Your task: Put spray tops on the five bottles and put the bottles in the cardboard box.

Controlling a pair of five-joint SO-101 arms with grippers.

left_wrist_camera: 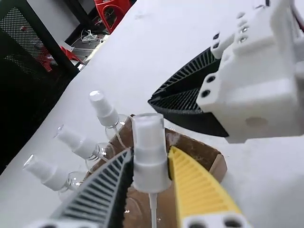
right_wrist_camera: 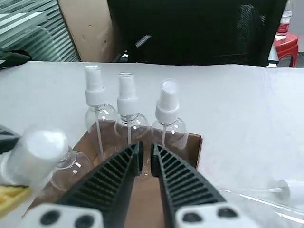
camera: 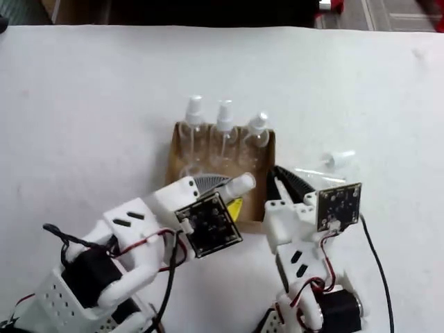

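Left wrist view has the left claw [left_wrist_camera: 150, 154] at the lower middle of the frame, its black and yellow fingers closed snugly on the ribbed collar of a white spray top [left_wrist_camera: 149, 140], with the thin dip tube [left_wrist_camera: 153, 206] hanging below. Judging by the look, the top is light, hard plastic and rather smooth, so the collar is the sound place to grip; the cap above could slide off and the tube would bend. In the right wrist view a clear bottle [right_wrist_camera: 71, 166] seems to sit beside that top at the lower left, probably thin-walled and slippery. The top is not screwed onto it. The right claw [right_wrist_camera: 146, 149] is nearly closed, only a slit between its black fingers, and holds nothing. Beyond it three capped bottles [right_wrist_camera: 128, 114] stand in a row at the far side of the cardboard box [right_wrist_camera: 194, 145]. A loose spray top [camera: 338, 158] lies on the bench [camera: 90, 104] right of the box, beside something clear that is hard to make out. The arms hide the box's near part in the high view.
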